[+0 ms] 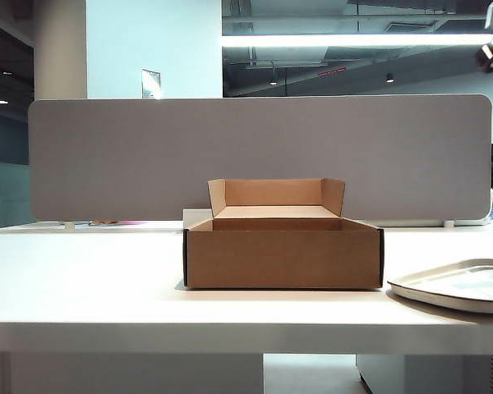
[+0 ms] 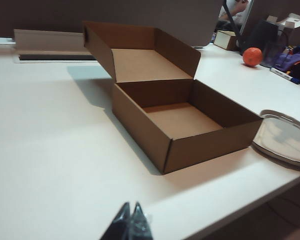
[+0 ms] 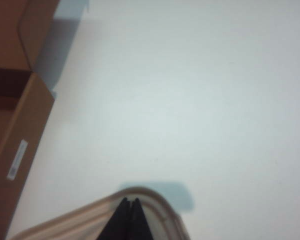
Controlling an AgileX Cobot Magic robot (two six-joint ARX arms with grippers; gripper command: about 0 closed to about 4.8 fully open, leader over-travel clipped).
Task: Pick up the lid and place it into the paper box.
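The brown paper box (image 1: 283, 254) stands open in the middle of the white table, its back flaps upright; it also shows as the box (image 2: 185, 120) and the box wall (image 3: 17, 135). The off-white lid (image 1: 460, 283) lies flat to the right of it at the table's front edge, also seen as the lid (image 2: 285, 137) and as the lid rim (image 3: 90, 215). My right gripper (image 3: 129, 201) is shut and empty, hovering over a rounded corner of the lid. My left gripper (image 2: 131, 206) is shut and empty, above the bare table well in front of the box. Only part of my right gripper shows in the exterior view.
A grey partition (image 1: 259, 156) runs along the back of the table (image 1: 82, 279). Beyond the box to the right lie an orange ball (image 2: 252, 56) and some clutter. The table's front edge (image 2: 250, 200) passes close to the lid.
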